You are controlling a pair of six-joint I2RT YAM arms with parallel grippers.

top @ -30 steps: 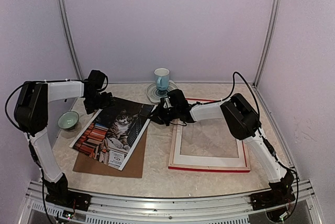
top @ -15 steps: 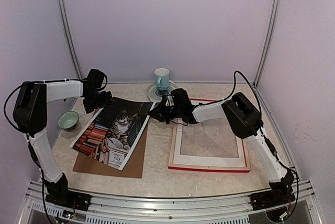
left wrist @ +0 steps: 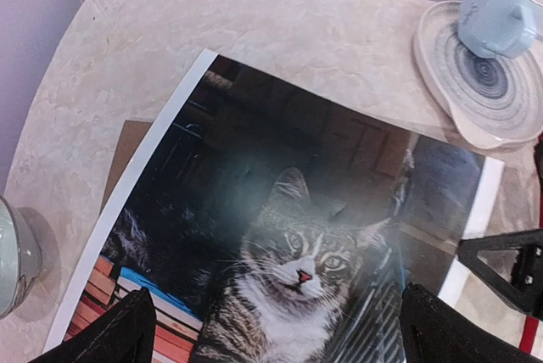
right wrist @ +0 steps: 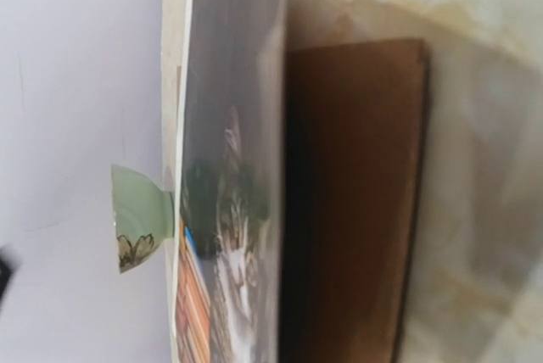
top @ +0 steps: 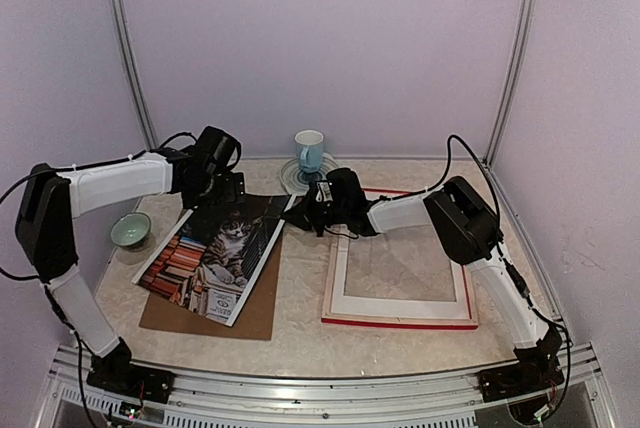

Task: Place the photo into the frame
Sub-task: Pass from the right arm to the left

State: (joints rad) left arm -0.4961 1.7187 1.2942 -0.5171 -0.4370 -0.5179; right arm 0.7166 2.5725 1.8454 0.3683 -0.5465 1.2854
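The photo (top: 215,253), a tabby cat and stacked books, lies face up at the left on a brown backing board (top: 255,313). My left gripper (top: 222,191) hovers open over the photo's far edge. In the left wrist view its fingers straddle the cat picture (left wrist: 288,236). My right gripper (top: 300,213) is at the photo's far right corner and seems shut on it; one finger (left wrist: 505,265) touches that edge. The right wrist view shows the photo (right wrist: 229,236) edge-on, raised off the board (right wrist: 356,193). The frame (top: 400,322), red-edged with its pale side up, lies at the right.
A pale blue cup (top: 309,151) stands on a round saucer (top: 292,180) at the back centre, close to both grippers. A small green bowl (top: 130,231) sits left of the photo. Walls close in on the left, back and right.
My left gripper has swung right, from the photo's far left corner to over the left part of its far edge. The right gripper has barely shifted. The photo lies about where it was.
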